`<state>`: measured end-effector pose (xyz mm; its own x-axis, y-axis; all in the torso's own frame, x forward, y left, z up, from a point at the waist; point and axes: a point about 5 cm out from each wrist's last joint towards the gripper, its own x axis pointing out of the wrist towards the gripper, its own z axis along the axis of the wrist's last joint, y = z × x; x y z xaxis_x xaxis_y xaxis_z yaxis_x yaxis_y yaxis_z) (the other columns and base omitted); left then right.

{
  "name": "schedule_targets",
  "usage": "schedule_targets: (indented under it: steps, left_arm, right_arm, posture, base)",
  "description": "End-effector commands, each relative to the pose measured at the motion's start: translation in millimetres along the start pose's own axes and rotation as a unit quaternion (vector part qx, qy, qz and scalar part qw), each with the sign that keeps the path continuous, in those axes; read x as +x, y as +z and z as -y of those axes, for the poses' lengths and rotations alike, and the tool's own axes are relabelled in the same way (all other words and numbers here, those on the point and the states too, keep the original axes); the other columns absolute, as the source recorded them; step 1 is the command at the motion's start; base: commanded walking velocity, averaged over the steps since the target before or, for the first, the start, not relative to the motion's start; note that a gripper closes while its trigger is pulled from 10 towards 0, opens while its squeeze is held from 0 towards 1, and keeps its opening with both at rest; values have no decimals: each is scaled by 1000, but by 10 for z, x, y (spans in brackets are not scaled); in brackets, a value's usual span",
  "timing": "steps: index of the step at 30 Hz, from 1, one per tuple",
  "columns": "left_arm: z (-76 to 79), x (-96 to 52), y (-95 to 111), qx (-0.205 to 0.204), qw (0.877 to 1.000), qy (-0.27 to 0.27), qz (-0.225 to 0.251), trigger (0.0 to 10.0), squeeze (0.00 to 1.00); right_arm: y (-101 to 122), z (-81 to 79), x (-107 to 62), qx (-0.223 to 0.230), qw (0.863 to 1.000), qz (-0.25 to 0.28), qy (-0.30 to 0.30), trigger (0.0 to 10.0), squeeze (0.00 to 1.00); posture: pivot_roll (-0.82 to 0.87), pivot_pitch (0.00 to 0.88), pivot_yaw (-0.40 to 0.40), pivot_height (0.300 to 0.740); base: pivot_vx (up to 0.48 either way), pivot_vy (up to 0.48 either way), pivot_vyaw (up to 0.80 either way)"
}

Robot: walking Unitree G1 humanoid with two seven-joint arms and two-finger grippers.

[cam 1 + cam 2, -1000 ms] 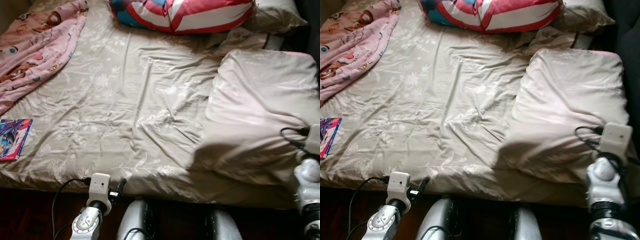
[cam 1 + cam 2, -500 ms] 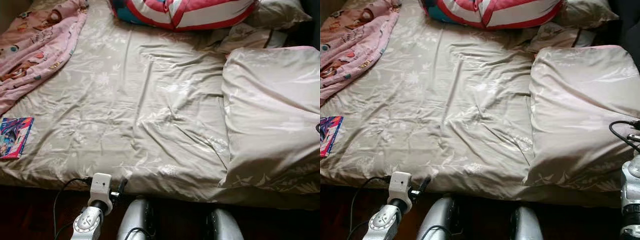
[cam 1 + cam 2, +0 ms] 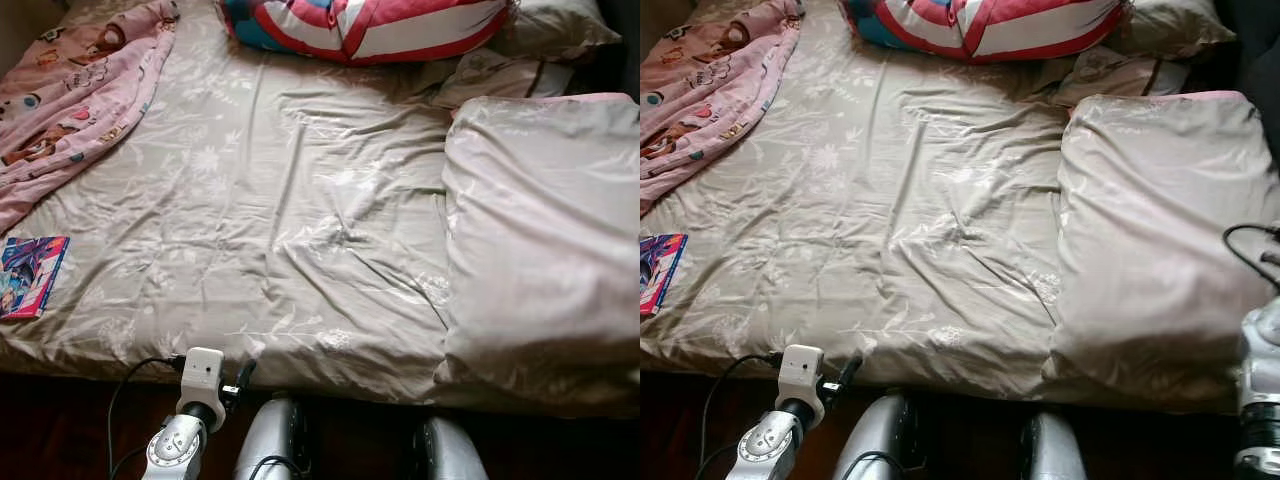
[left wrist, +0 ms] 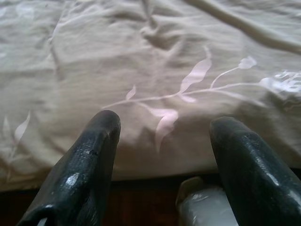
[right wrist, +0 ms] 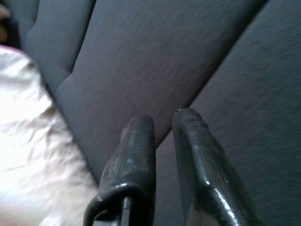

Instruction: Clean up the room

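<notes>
A beige flowered sheet (image 3: 280, 200) covers the bed. Along its right side lies a folded beige duvet (image 3: 540, 250), flat on the sheet. My left gripper (image 4: 162, 125) hovers open at the bed's near edge, by the sheet's hem, with nothing between its fingers (image 3: 243, 372). My right arm (image 3: 1262, 400) is raised at the bed's right corner beside the duvet. In its wrist view the right gripper (image 5: 163, 117) is shut on nothing and points at dark grey upholstery (image 5: 197, 56).
A pink cartoon-print blanket (image 3: 70, 90) is bunched at the far left. A red, white and blue cushion (image 3: 370, 25) and beige pillows (image 3: 555, 30) lie at the head. A colourful magazine (image 3: 28, 275) rests on the left edge. Dark floor (image 3: 60, 430) runs below the bed.
The duvet's near corner, raised a second ago beside my right arm, now lies flat. The right arm has drawn back to the right. The left arm is still.
</notes>
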<state>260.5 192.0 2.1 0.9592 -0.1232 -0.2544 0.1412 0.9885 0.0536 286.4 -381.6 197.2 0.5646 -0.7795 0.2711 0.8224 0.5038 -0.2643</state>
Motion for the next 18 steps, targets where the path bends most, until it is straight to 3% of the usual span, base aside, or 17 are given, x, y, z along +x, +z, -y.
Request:
schedule_targets:
  steps: [1,2,3,4,5,6,7,10,12,15,18]
  left_arm:
    - [-29,-77,-121,2,1000,2,-25,10000,0]
    - [-28,-76,-121,2,1000,2,-25,10000,0]
    - [-25,-74,-119,2,1000,2,-25,10000,0]
    - [-24,-73,-118,2,1000,2,-24,10000,0]
    - [-23,-71,-117,2,1000,1,-24,10000,0]
    - [-23,-71,-117,2,1000,1,-24,10000,0]
    - [-19,-69,-117,2,1000,1,-25,10000,0]
    - [-12,-56,-112,2,1000,2,-25,10000,0]
    - [-12,-56,-111,1,1000,4,-24,10000,0]
    - [-9,-56,-106,-1,1000,8,-21,10000,0]
    - [-26,-56,-111,-4,1000,12,-23,10000,0]
  right_arm:
    - [11,-17,-20,16,1000,7,10,10000,1000]
    - [27,-55,-31,27,999,10,22,10000,1000]
    - [71,-214,-87,48,996,17,75,10000,1000]
    - [87,-313,-128,64,992,18,107,10000,725]
    - [88,-434,-185,83,986,11,147,10000,157]
    - [88,-434,-185,83,986,11,147,10000,157]
    - [66,-678,-326,116,968,-7,220,10000,0]
    - [-97,-1122,-743,156,931,-64,324,10000,0]
    - [-119,-1168,-805,163,925,-73,336,10000,0]
    - [-230,-1397,-1189,188,889,-110,404,10000,0]
    - [-297,-1492,-1408,187,870,-120,440,10000,0]
  posture:
    - [15,250,89,650]
    - [15,250,89,650]
    - [14,249,88,650]
    - [14,249,88,650]
    - [8,247,87,650]
    - [8,247,87,650]
    - [5,246,85,650]
    - [-3,246,77,650]
    - [-3,246,77,650]
    - [10,247,72,650]
    - [7,248,71,650]
  base:
    - [0,0,0]
    - [0,0,0]
    - [0,0,0]
    - [0,0,0]
    - [0,0,0]
    - [0,0,0]
    - [0,0,0]
    - [0,0,0]
    - [0,0,0]
    - [0,0,0]
    - [0,0,0]
